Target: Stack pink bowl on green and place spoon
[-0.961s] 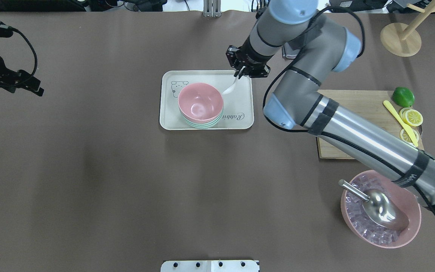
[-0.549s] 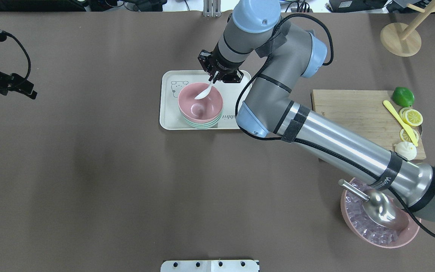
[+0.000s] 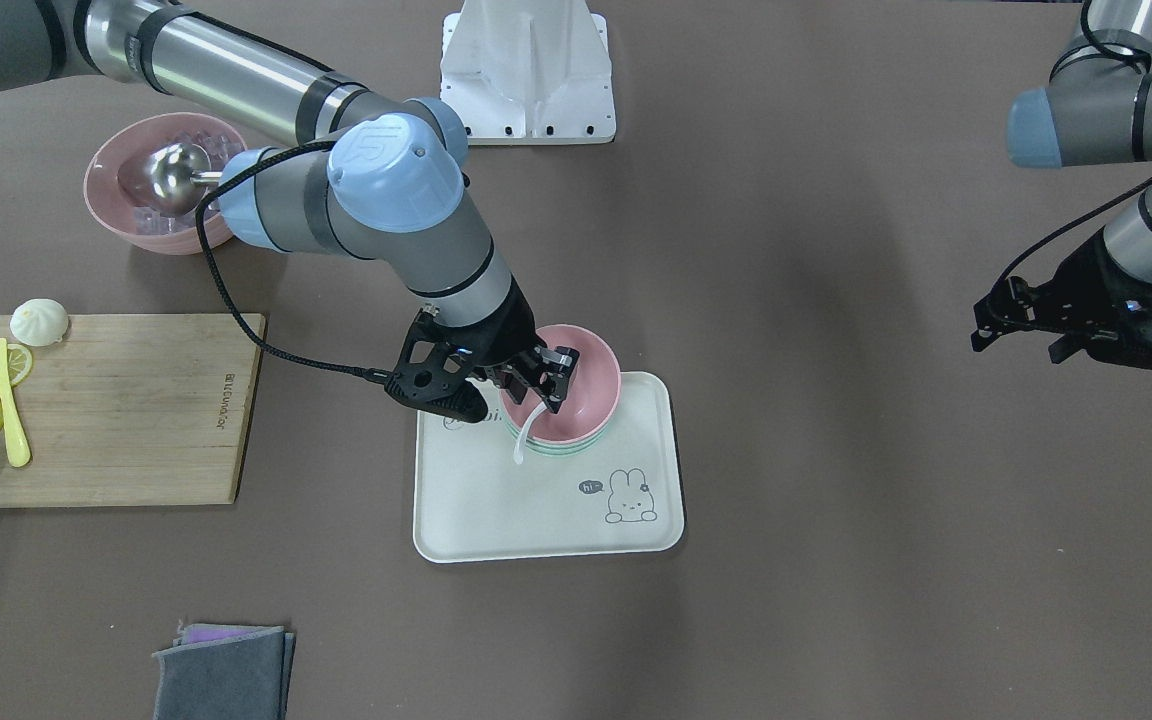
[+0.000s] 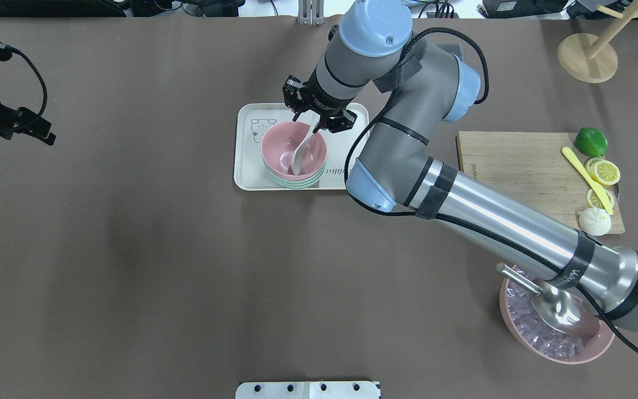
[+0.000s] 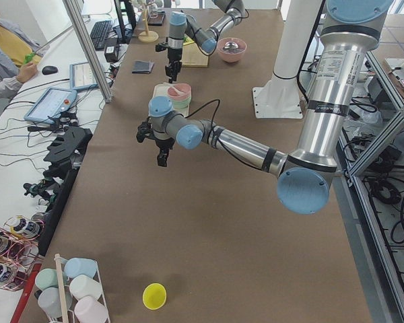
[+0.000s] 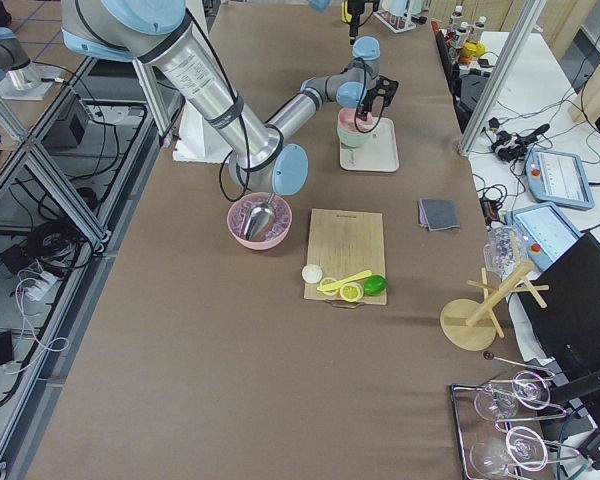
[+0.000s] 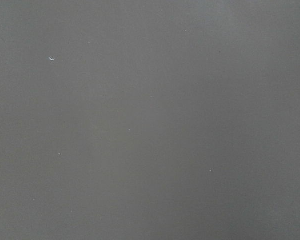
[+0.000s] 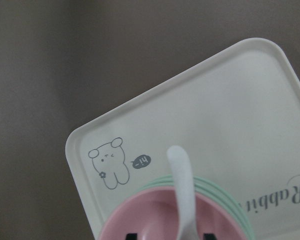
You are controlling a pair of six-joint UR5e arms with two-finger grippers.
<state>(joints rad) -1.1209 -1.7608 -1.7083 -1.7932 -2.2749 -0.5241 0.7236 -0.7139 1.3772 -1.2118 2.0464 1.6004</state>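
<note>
Change vs 1.0 s ago: the spoon [image 4: 301, 158] then hung over the tray [image 4: 247, 166], right of the bowls. At 0.5 s ago it was held steeply over the far part of the pink bowl [image 4: 277, 147]. It now lay flatter, scoop end down inside the pink bowl and handle leaning out over the rim on the far side. The right gripper [image 4: 317, 123] had shifted slightly toward the left edge and turned about its axis.

Pink bowl sat nested on the green bowl [image 4: 291, 183]. Both stood on the tray in the far half of the worktop [image 4: 186, 249], midway between the left and right edges.

Right wrist view: both dark fingertips [image 8: 131, 235] stood wider apart than the handle, which ran between them with no visible contact. Jaws recorded as parted, gripping nothing.

Right arm pose: reached diagonally from the near right corner, passing over the bowl of ice cubes [image 4: 518, 332]. Elbow bent just right of the tray, wrist turned down, gripper over the bowl's far rim.

Left gripper [image 4: 45, 134] hung at the left edge over bare cloth, barely moved. Jaw opening could not be told.
</note>
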